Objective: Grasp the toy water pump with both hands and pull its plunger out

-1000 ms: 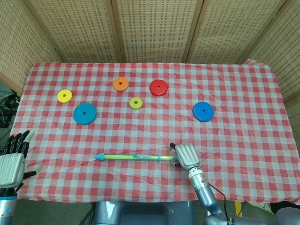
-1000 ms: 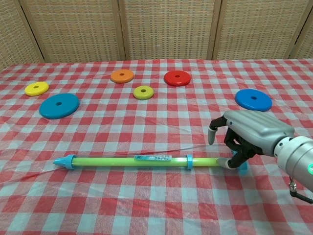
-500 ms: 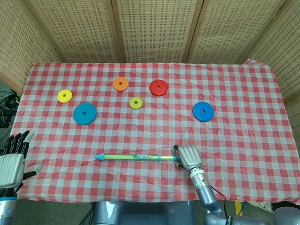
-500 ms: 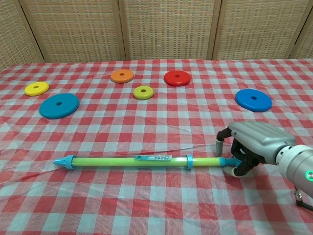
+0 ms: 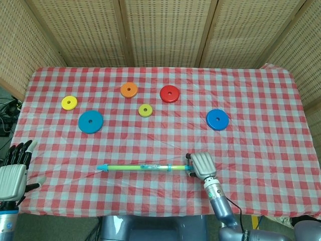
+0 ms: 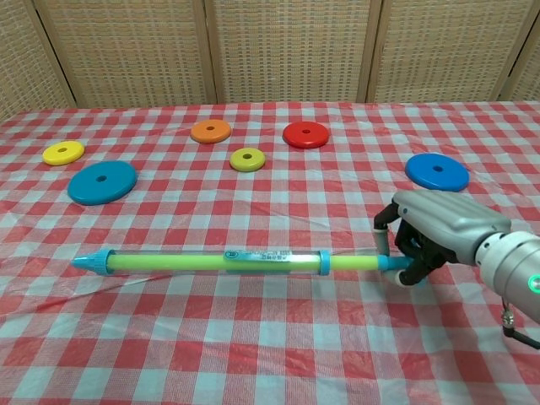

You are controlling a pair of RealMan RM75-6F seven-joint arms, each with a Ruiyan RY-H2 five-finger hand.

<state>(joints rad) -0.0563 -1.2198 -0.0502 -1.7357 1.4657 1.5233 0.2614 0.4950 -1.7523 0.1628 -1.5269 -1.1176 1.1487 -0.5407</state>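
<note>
1. Since a second ago, the long green-and-clear plastic toy water pump (image 6: 211,261) has shifted leftward and looks raised off the red-and-white checked tablecloth (image 5: 251,100); the right hand (image 6: 430,232) has closed on its blue plunger end.
2. It lies lengthwise near the front edge, tip pointing left.
3. Left hand (image 5: 14,170) waits at the near-left corner, fingers spread, holding nothing.
4. Risk: held at one end only, the tube could sag or swing, and pulling now would drag it whole.
</note>
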